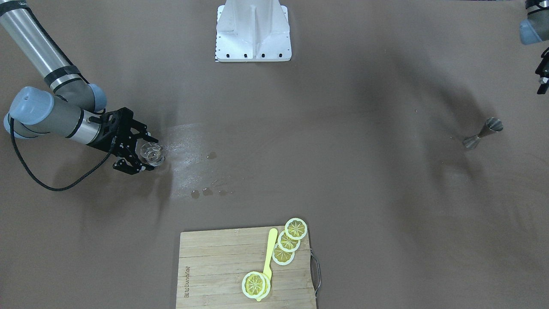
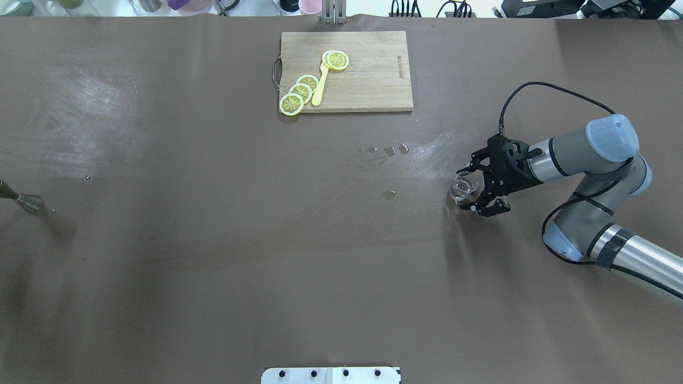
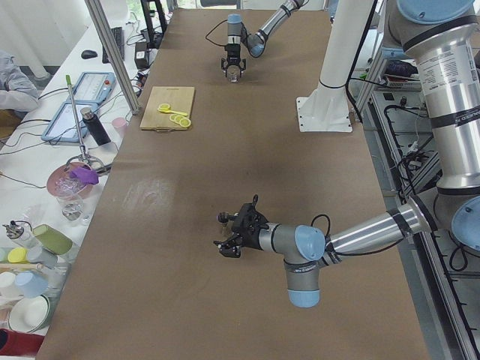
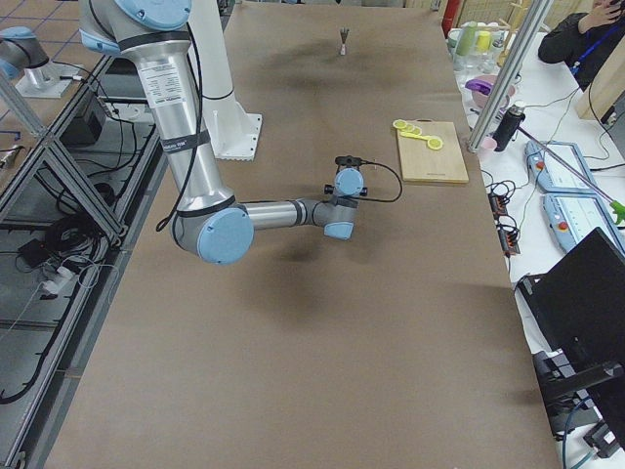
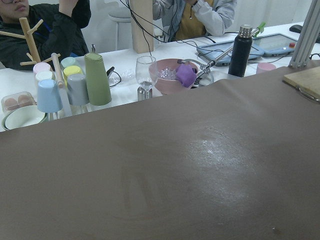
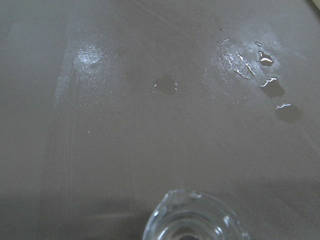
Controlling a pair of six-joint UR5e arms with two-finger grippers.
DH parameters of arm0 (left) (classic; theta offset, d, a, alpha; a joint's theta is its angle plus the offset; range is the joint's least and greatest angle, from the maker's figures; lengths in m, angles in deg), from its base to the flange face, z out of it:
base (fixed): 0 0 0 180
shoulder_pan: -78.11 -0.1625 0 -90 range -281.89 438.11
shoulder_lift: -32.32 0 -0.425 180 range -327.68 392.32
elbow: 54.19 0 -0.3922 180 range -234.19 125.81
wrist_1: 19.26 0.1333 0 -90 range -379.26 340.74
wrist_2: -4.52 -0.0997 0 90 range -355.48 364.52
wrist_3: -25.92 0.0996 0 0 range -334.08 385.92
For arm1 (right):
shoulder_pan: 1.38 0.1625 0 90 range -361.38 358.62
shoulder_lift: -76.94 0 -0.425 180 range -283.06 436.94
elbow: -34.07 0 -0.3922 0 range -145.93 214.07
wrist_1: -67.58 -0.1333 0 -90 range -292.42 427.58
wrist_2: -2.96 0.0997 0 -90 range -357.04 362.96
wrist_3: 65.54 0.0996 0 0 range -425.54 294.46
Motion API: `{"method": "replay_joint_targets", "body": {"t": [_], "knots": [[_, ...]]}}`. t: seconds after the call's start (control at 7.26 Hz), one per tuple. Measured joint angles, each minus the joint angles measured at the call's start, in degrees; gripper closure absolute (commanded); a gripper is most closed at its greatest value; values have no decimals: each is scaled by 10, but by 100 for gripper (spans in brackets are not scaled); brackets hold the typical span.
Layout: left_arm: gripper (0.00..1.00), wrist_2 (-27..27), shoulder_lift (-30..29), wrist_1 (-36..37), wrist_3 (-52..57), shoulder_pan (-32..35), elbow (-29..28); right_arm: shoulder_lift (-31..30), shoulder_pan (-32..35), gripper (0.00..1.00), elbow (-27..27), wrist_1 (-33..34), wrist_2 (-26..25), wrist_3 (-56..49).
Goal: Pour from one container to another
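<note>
Overhead exterior view: the right hand point(image 2: 463, 190) has its fingers spread on either side of a clear glass point(image 2: 462, 184). The glass stands to the robot's right of the board point(image 2: 368, 80), nearer the robot. This looks like the grasping step. Next the hand must close and lift. A jigger point(image 2: 31, 202) stands far to the board's left. The left hand is open and empty, above the table.

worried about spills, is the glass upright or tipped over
Upright. The glass stands on the table with its rim up, between the jaws of the right end effector; the right wrist view looks down onto that rim.
</note>
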Motion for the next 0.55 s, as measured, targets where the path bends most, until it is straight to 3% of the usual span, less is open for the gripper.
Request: {"method": "replay_joint_targets", "body": {"t": [0.14, 0.41, 0.55], "knots": [[2, -67, 20, -33, -11, -62, -1, 0, 0, 50, 0, 0, 0, 0], [2, -195, 52, -86, -30, -175, -6, 0, 5, 88, 0, 2, 2, 0], [2, -258, 59, -102, -34, -226, -9, 0, 10, 100, -1, 3, 4, 1]]}}
